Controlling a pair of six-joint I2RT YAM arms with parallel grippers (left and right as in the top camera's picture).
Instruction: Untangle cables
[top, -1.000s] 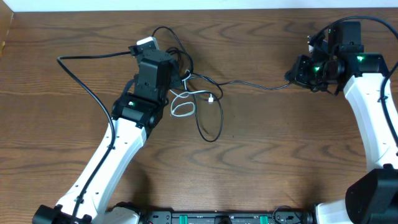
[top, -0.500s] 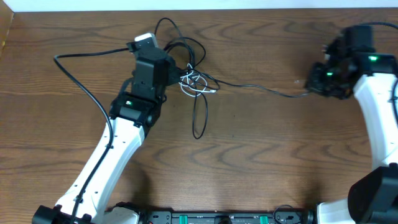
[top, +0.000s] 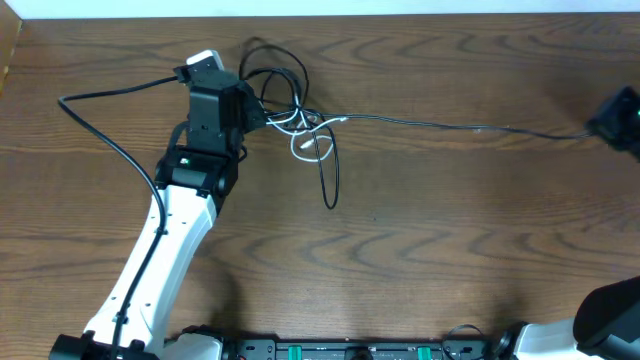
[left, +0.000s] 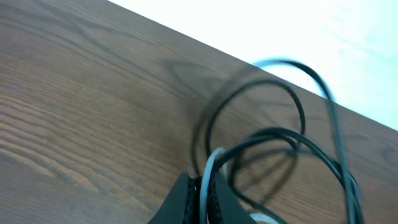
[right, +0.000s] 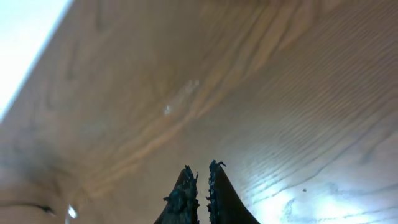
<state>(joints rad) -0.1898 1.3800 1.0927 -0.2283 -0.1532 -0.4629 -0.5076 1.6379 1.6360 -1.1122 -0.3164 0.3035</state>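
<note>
Rightward went the right fingers (right: 183, 198), clenched on the black cord (top: 450, 126), now taut; left fingers (left: 180, 198) pinch the limp, light cables (top: 305, 125) at their knot. Grip beside plugs.

A: Where could a gripper pass in the overhead view?
B: The lower middle and lower right of the table (top: 450, 250) lie bare; plenty of room there.
A: And higher up?
B: A black cable (top: 460, 126) runs straight from the knotted cables (top: 295, 120), upper centre-left, to the right gripper (top: 600, 128) at the right edge; it bars crossing.
A: The left side?
B: The left arm (top: 170, 230) slants up from the lower left; its thick cable (top: 110, 140) loops across the upper left.
</note>
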